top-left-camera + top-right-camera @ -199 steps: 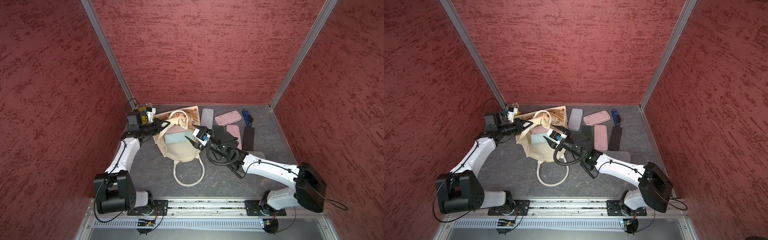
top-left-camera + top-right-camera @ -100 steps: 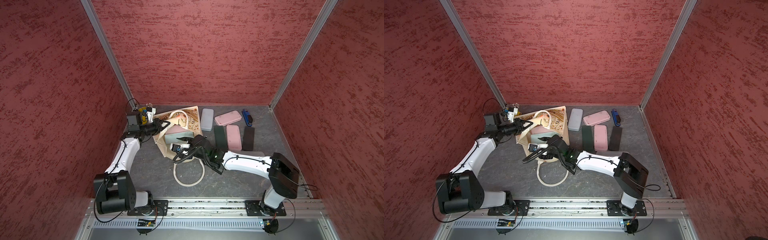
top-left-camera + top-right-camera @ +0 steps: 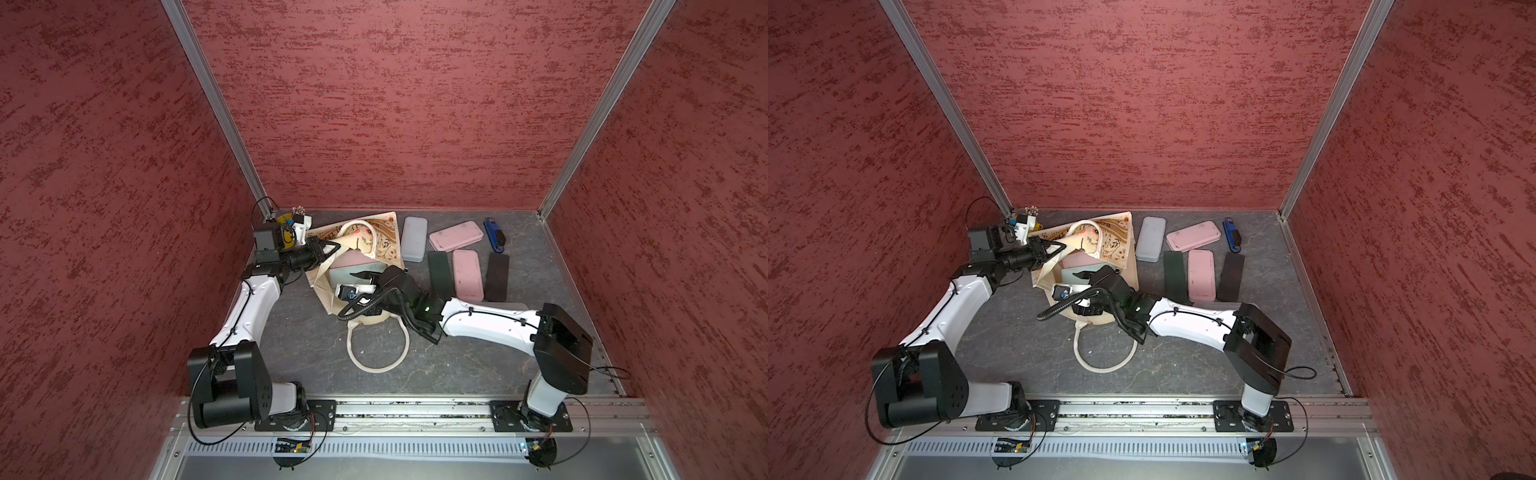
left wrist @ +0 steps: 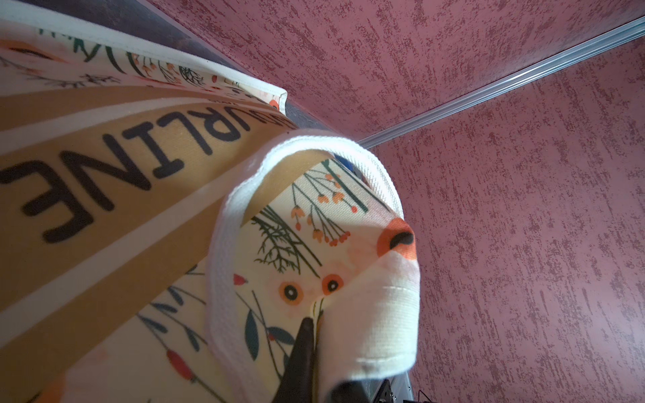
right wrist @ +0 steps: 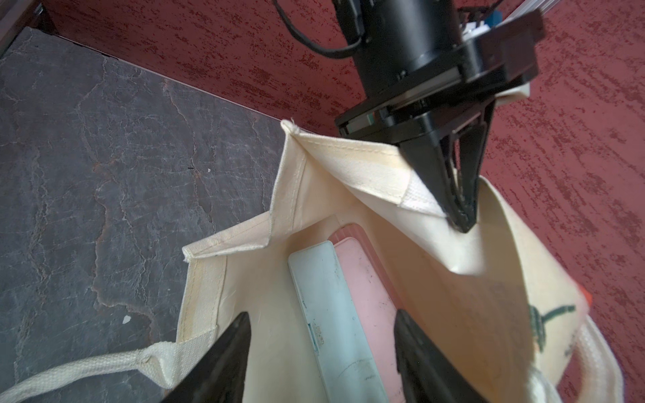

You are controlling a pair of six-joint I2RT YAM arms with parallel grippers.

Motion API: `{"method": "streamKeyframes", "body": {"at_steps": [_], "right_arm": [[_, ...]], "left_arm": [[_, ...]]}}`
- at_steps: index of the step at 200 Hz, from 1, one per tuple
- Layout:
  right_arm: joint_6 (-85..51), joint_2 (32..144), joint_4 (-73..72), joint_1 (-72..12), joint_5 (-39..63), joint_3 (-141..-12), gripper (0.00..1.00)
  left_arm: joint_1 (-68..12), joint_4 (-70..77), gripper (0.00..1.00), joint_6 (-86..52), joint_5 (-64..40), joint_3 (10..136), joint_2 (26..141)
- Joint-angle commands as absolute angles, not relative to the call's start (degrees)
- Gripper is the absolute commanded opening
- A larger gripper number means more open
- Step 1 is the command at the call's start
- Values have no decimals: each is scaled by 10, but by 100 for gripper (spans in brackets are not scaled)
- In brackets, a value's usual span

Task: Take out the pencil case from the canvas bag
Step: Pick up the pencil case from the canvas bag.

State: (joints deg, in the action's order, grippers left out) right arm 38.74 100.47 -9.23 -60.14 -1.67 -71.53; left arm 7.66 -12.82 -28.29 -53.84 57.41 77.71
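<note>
- Right gripper (image 5: 323,315) has swung from beside the canvas bag (image 3: 322,286) into its mouth, jaws wide, straddling a pale blue pencil case (image 5: 335,335) that lies atop a pink case (image 5: 366,289) inside.
- Left gripper (image 5: 460,216) stays pinched on the bag's rim.
- Grey stone-look floor (image 3: 299,345), red textured walls (image 3: 395,104).

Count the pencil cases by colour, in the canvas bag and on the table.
Pink cases: 3
Pale blue-grey cases: 2
Dark green case: 1
Black case: 1
Total: 7 in plain view, two inside the canvas bag; blue item excluded.
</note>
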Motion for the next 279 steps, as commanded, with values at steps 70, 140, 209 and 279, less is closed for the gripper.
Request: {"method": "streamKeyframes", "body": {"at_steps": [70, 140, 209, 279], "right_arm": [[292, 1104, 47, -586, -69, -798, 67], [220, 1132, 52, -531, -34, -822, 68], [224, 1198, 84, -523, -38, -896, 70], [210, 1281, 79, -523, -54, -968, 71]], "left_arm": [[69, -122, 3, -286, -541, 568, 780], [69, -124, 3, -285, -541, 569, 782], [69, -123, 3, -288, -544, 569, 785], [69, -123, 3, -291, -546, 569, 788]]}}
